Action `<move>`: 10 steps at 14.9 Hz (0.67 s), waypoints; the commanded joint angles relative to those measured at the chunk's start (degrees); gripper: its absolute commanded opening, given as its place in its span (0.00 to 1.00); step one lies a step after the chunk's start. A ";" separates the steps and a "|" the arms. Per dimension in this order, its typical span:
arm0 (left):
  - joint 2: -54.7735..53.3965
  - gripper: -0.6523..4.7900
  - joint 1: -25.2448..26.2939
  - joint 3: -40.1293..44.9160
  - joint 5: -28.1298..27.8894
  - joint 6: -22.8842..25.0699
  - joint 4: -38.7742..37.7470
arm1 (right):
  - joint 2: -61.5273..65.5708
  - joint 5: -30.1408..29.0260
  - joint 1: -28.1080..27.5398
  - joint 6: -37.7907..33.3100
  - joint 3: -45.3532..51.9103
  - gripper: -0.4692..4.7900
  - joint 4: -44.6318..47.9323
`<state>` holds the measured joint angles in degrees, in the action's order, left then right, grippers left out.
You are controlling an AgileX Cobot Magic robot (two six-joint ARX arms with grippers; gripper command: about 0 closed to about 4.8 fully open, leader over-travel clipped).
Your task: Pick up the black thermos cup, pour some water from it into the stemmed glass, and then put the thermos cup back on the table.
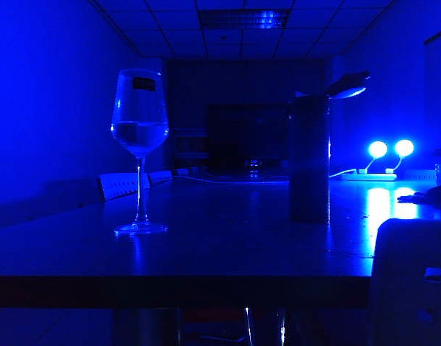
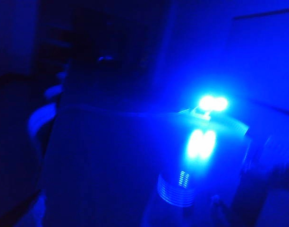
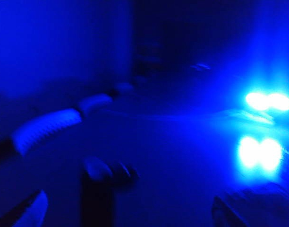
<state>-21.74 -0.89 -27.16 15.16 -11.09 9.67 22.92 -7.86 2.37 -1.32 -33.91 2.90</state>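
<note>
Desk [image 1: 228, 245] scene under deep blue light. In the exterior view the black thermos cup [image 1: 309, 158] stood upright at right of centre, its long axis vertical. Its flip lid [image 1: 348, 85] was raised and jutted from the top toward the upper right of the frame. The stemmed glass [image 1: 140, 144] stood upright at left of centre, well apart from the cup. Its bowl was up, its thin stem vertical and its round foot flat on the glossy desk. Clear liquid lay in the lower part of the bowl, and a small dark label sat near the rim. Two bright lamps [image 1: 390, 149] glowed at far right, mirrored in the desk surface.

Neither arm appeared in the exterior view. In the blurred right wrist view, the fingers [image 3: 33, 208] of the right end effector [image 3: 128, 210] stood wide apart and gripped nothing. The dark upright cup [image 3: 98, 194] lay beyond them. The left wrist view was dark and smeared, but the left end effector was wide open. Only the lamps [image 2: 213, 103] and their reflection read clearly there.
</note>
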 commanded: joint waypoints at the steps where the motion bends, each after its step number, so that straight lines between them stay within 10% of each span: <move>1: -11.58 1.00 -1.62 -5.75 0.70 -0.09 7.98 | 7.72 -0.85 -0.02 -4.22 -0.04 1.00 14.27; 10: -38.73 1.00 -28.00 -8.26 -13.16 8.33 16.06 | 51.52 7.37 13.68 -1.22 -0.13 1.00 42.21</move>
<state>-59.75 -27.88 -34.46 3.64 -3.25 24.62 72.10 -1.10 15.44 -2.70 -33.93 40.23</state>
